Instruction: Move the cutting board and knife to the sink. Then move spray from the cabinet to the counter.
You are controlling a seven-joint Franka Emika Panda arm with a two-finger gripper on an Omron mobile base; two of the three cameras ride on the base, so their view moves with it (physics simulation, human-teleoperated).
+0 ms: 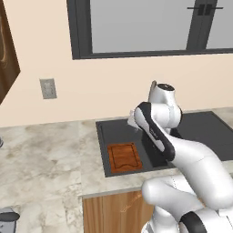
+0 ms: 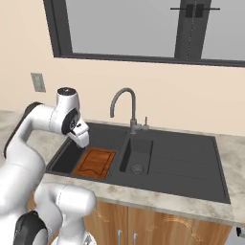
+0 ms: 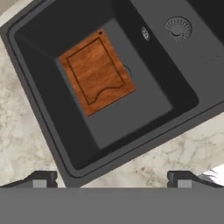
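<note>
The cutting board (image 3: 97,72) lies flat on the floor of the sink (image 3: 131,109), in the larger basin, up at about eleven o'clock from the gripper (image 3: 111,180) in the hand view. The gripper hangs above the sink with nothing in it, its two fingertips (image 3: 43,179) spread wide apart, one over the sink's near rim and the other over the counter (image 3: 26,131). From the right base view the board (image 2: 95,162) sits in the basin left of the faucet (image 2: 125,107), below the hand and clear of it.
</note>
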